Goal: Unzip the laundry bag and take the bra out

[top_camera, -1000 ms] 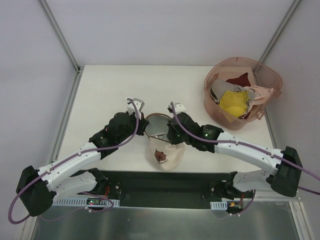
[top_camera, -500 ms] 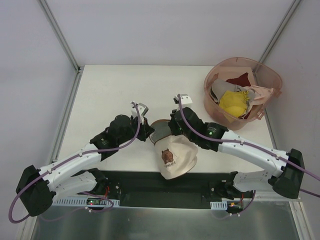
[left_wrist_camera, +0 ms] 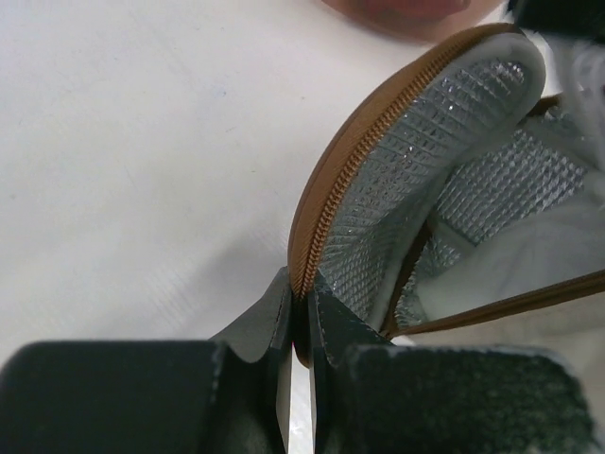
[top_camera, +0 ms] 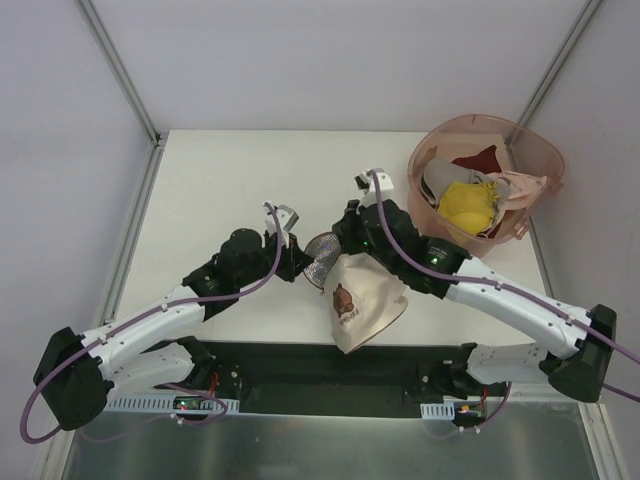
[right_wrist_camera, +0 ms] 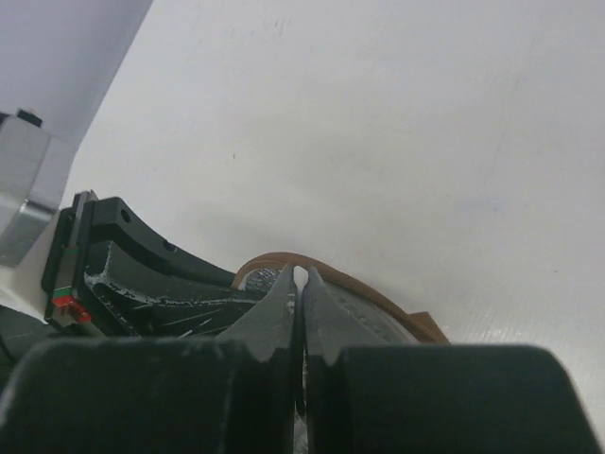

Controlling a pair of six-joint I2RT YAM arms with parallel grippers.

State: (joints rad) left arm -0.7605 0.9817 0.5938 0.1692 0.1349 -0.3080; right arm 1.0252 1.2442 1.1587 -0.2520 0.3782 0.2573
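Note:
The laundry bag hangs from my left gripper over the table's middle. Its round grey mesh base (top_camera: 321, 258) stands on edge and its cream dome (top_camera: 362, 305) with a brown print sags toward the near edge. My left gripper (top_camera: 302, 262) is shut on the brown zipper rim (left_wrist_camera: 326, 189) of the base. My right gripper (top_camera: 343, 250) is shut above the bag's opening. In the right wrist view its jaws (right_wrist_camera: 301, 276) are pressed together in front of the brown trim (right_wrist_camera: 369, 288). Pale fabric (left_wrist_camera: 558, 255) shows inside the opening; whether it is the bra I cannot tell.
A large pink translucent basket (top_camera: 540, 165) stands at the back right, holding a yellow garment (top_camera: 468, 205), a dark red cloth (top_camera: 478, 160) and pale clothes. Metal frame posts rise at the table's back corners.
My right gripper has moved back and up. The dome has swung right and the gap has widened. The left gripper barely shifted.

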